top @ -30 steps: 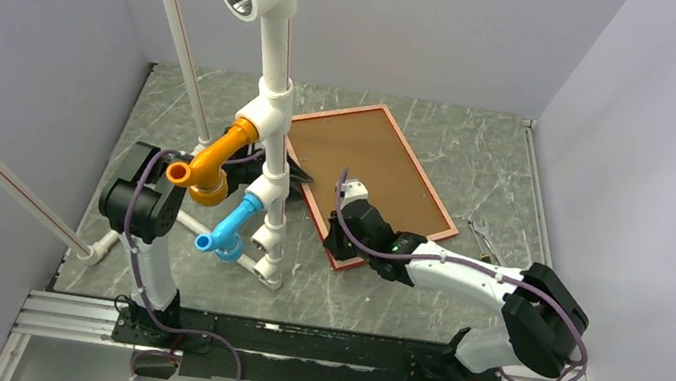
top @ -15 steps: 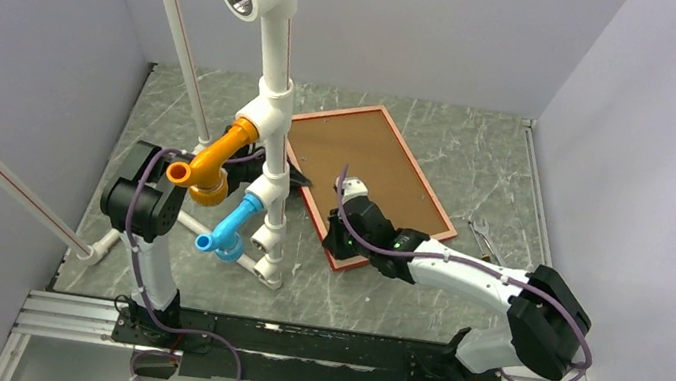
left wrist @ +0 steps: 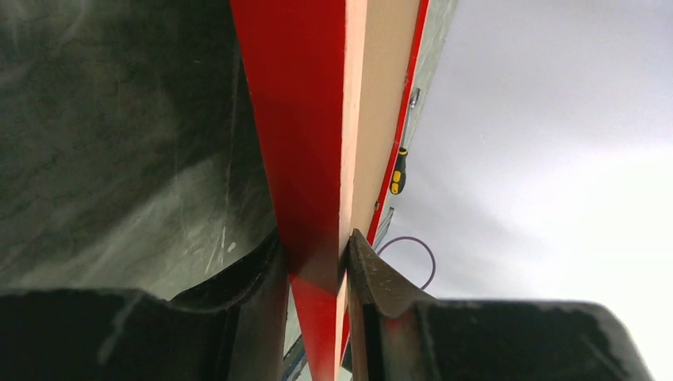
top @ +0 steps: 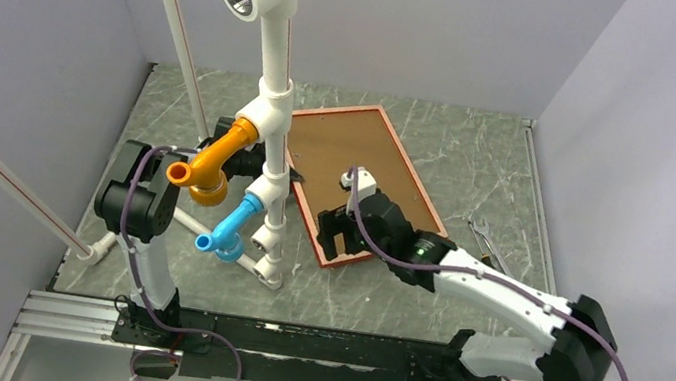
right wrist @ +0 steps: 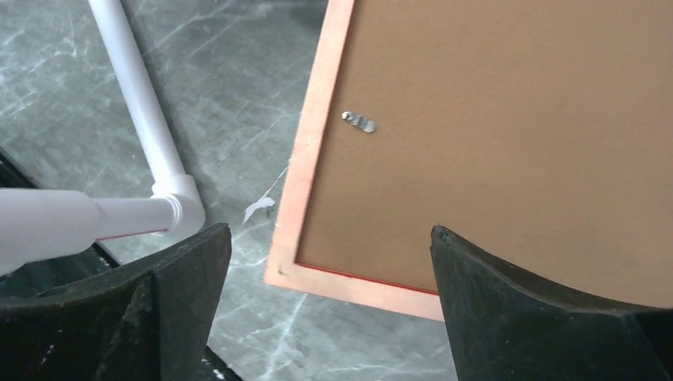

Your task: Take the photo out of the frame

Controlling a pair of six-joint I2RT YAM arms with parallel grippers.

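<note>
Your L gripper point(left wrist: 316, 255) is pinching the red frame point(left wrist: 301, 119) by its edge; R gripper point(right wrist: 329, 270) is hanging open above it.

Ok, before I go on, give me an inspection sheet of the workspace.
Surface: grey marbled tabletop, no spills seen.
Job's things: thin red rectangular picture frame lies back up, plain brown backing board in place; photo not visible.
Clutter: white plastic pipe stand with orange and blue fittings; yellow-handled screwdriver.
Tools: left tool clamped on the frame's edge; right tool open above the frame's near corner.
Cables: purple cables run along both arms.
Surroundings: pale walls on three sides.
</note>
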